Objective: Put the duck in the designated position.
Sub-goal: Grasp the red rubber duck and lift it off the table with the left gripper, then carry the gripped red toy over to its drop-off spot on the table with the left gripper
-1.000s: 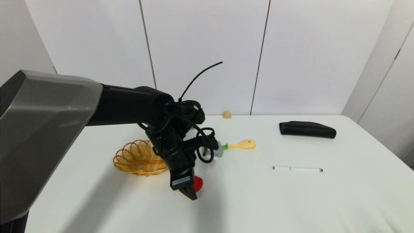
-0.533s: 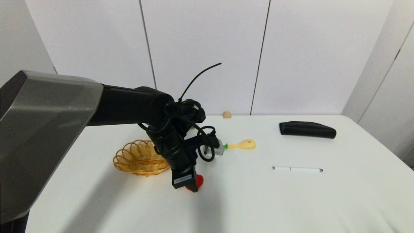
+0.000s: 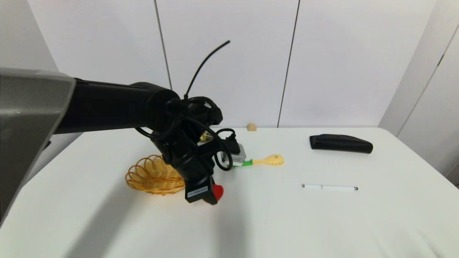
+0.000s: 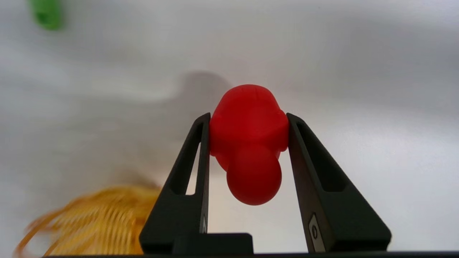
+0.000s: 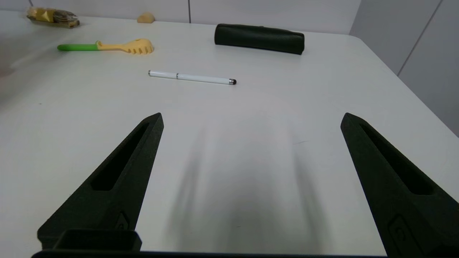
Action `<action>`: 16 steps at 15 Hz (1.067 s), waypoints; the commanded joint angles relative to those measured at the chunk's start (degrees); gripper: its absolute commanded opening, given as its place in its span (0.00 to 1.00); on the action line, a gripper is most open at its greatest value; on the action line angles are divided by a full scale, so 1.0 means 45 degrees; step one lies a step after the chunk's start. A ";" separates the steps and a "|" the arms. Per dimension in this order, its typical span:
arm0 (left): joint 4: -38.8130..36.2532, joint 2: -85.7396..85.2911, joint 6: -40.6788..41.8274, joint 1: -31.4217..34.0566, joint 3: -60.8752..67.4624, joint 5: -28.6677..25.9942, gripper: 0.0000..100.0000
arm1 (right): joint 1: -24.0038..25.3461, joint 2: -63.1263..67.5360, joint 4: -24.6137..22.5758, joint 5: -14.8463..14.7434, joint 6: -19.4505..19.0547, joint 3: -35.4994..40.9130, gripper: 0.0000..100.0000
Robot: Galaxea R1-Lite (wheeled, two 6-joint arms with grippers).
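Observation:
The small red duck (image 3: 217,192) hangs just above the table, right beside the near right rim of the wicker basket (image 3: 154,175). My left gripper (image 3: 209,199) is shut on it. In the left wrist view both black fingers press the sides of the duck (image 4: 249,143) inside the left gripper (image 4: 248,116), its round head toward the camera, and the basket (image 4: 93,222) lies blurred to one side. My right gripper (image 5: 251,116) is open and empty, low over the table's near right part. The right arm is out of the head view.
A yellow pasta spoon (image 3: 267,160) with a green handle lies behind the left wrist. A white pen (image 3: 329,187) lies at centre right and a black case (image 3: 340,143) at the back right. A small beige lump (image 3: 251,127) sits by the wall.
My left arm has risen with the duck held in its gripper. The duck has left the table. The other things have not moved.

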 commanded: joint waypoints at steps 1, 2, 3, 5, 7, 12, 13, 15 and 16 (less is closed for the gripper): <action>0.0049 -0.1835 0.0008 0.0119 -0.0069 0.0455 0.00 | 0.0000 0.0016 -0.0004 0.0007 -0.0009 0.0098 1.00; 0.0049 -0.2206 0.0008 0.0275 -0.0148 0.0611 0.00 | 0.0000 0.0016 -0.0004 0.0007 -0.0009 0.0098 1.00; 0.0049 -0.2499 0.0008 0.0392 -0.0304 0.0748 0.00 | 0.0000 0.0016 -0.0004 0.0007 -0.0009 0.0098 1.00; 0.0069 -0.2987 0.0144 0.0880 -0.0851 0.0943 0.00 | 0.0000 0.0016 -0.0004 0.0007 -0.0009 0.0117 1.00; 0.0088 -0.3319 0.0418 0.1876 -0.1183 0.1061 0.00 | 0.0000 0.0016 -0.0004 0.0007 -0.0009 0.0117 1.00; 0.0030 -0.3163 0.2078 0.4240 -0.1866 0.1041 0.00 | 0.0000 0.0016 -0.0004 0.0007 -0.0009 0.0098 1.00; 0.0030 -0.3085 0.2254 0.4474 -0.1964 0.1022 0.00 | 0.0000 0.0016 -0.0004 0.0007 -0.0009 0.0098 1.00; 0.0030 -0.2694 0.3172 0.5412 -0.2355 0.1022 0.00 | 0.0000 0.0016 -0.0004 0.0007 -0.0009 0.0098 1.00; 0.0010 -0.2480 0.3464 0.5762 -0.2452 0.0983 0.00 | 0.0000 0.0016 -0.0004 0.0007 -0.0009 0.0098 1.00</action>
